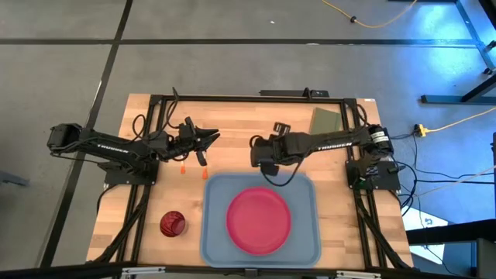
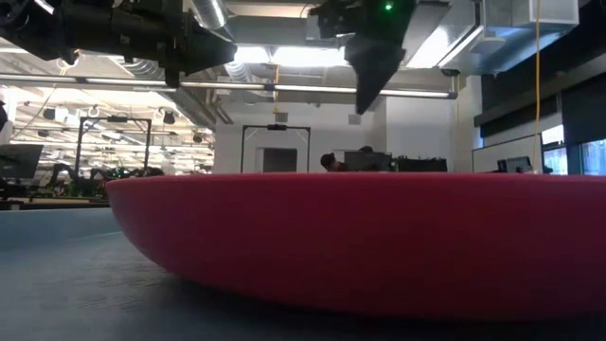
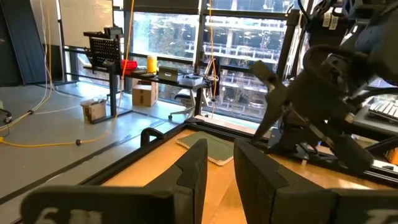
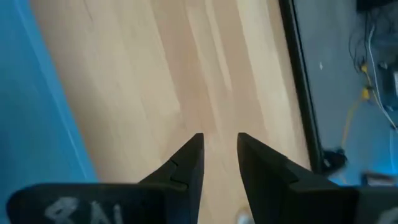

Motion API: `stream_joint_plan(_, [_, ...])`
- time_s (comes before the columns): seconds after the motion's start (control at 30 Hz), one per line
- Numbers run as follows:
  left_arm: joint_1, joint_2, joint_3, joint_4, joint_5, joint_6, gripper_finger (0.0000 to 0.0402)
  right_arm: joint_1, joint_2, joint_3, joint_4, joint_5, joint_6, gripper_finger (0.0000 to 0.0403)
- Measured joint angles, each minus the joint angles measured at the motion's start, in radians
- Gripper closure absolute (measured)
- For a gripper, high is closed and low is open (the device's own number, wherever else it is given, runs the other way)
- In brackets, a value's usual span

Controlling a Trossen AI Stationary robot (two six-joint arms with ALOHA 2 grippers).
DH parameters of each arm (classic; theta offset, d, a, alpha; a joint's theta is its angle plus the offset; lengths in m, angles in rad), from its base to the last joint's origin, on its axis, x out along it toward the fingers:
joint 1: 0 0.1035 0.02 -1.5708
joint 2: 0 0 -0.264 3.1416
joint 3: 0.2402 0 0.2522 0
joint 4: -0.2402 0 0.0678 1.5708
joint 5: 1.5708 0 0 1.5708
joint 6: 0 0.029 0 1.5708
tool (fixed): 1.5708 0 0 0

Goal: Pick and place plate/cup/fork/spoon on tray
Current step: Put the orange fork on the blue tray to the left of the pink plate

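The pink-red plate (image 1: 258,219) lies flat in the light blue-grey tray (image 1: 211,232) at the table's near middle, and fills the low view (image 2: 360,237). The maroon cup (image 1: 172,224) stands on the wood left of the tray. Two small orange pieces (image 1: 183,168) show on the table under my left gripper; I cannot tell fork from spoon. My left gripper (image 1: 215,137) is raised, points toward the table's right, is narrowly open and empty (image 3: 221,152). My right gripper (image 1: 260,160) hangs above the bare wood just beyond the tray's far edge, pointing down, narrowly open and empty (image 4: 220,140).
An olive-green pad (image 1: 325,120) lies at the table's far right, and also shows in the left wrist view (image 3: 211,146). A black frame (image 1: 232,98) runs round the table's far and side edges. The tray's edge (image 4: 31,93) shows beside my right gripper.
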Motion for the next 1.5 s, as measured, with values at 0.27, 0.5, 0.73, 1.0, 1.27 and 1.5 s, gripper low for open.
stream_joint_plan(0.27, [0.0, 0.0, 0.0, 0.0, 0.0, 0.0, 0.0329, 0.11, -0.114, -0.183, -0.299, 0.354, 0.406, 0.0302])
stream_joint_plan(0.5, [0.0, 0.0, 0.0, -0.001, 0.0, 0.0, 0.0329, 0.249, -0.311, -0.489, -0.307, 0.412, 0.871, 0.0302])
stream_joint_plan(0.73, [0.0, 0.0, 0.0, -0.001, 0.0, 0.0, 0.0329, 0.348, -0.538, -0.779, 0.09, 0.489, 0.923, 0.0302])
stream_joint_plan(1.0, [0.0, 0.0, 0.0, 0.0, 0.0, 0.0, 0.0329, 0.372, -0.698, -1.094, 1.043, 0.285, 0.302, 0.0302])
stream_joint_plan(1.27, [0.0, 0.0, 0.0, 0.0, 0.0, -0.001, 0.0329, 0.315, -0.72, -1.315, 1.971, -0.518, -0.373, 0.0302])
stream_joint_plan(1.5, [0.0, 0.0, 0.0, 0.0, 0.0, -0.001, 0.0329, 0.286, -0.73, -1.384, 1.982, -0.315, -0.227, 0.0302])
